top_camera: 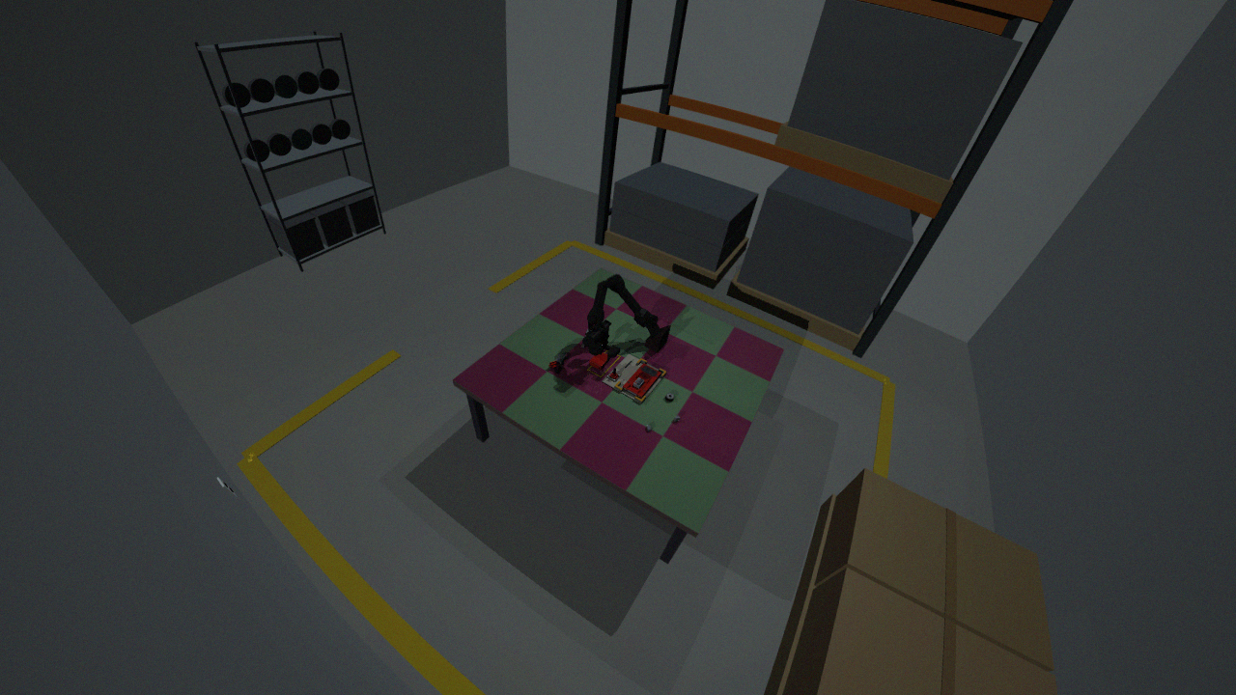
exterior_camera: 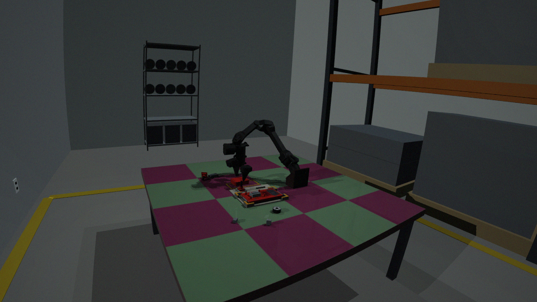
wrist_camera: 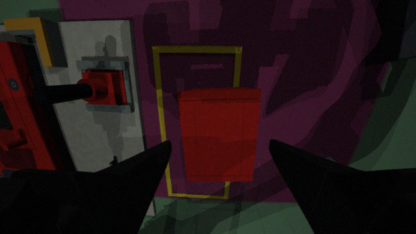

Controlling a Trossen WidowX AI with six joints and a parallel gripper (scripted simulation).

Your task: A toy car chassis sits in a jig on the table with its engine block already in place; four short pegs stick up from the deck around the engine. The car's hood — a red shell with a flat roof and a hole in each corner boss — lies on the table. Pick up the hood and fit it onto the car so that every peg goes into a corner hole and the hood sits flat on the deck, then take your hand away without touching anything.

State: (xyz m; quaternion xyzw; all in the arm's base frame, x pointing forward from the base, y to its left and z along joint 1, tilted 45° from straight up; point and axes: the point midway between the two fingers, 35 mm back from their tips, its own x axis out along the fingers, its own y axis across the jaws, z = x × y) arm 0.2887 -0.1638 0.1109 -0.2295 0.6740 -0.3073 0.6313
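Observation:
The hood (top_camera: pixel 598 360) (exterior_camera: pixel 237 181) (wrist_camera: pixel 221 130), a red shell with a flat roof, lies on the table, partly over a yellow outline (wrist_camera: pixel 196 49). My gripper (exterior_camera: pixel 240 179) (wrist_camera: pixel 220 144) is open and empty, pointing down. In the wrist view its fingertips stand left and right of the hood's lower half, with a gap on each side; their exact height over the table is hard to tell. The red chassis (exterior_camera: pixel 264 196) (wrist_camera: pixel 11 58) sits in its jig, with the grey engine block (exterior_camera: pixel 254 193) on its deck. Some pegs show only faintly; the hood's holes are not visible.
A red piece (wrist_camera: pixel 112 86) with a black stem stands in a grey holder on the pale jig board (wrist_camera: pixel 76 36), close to the left finger. A black-and-white wheel (exterior_camera: pixel 276 209) and two small grey pieces lie nearer the front. A red-ended object (exterior_camera: pixel 204 175) lies beyond the hood.

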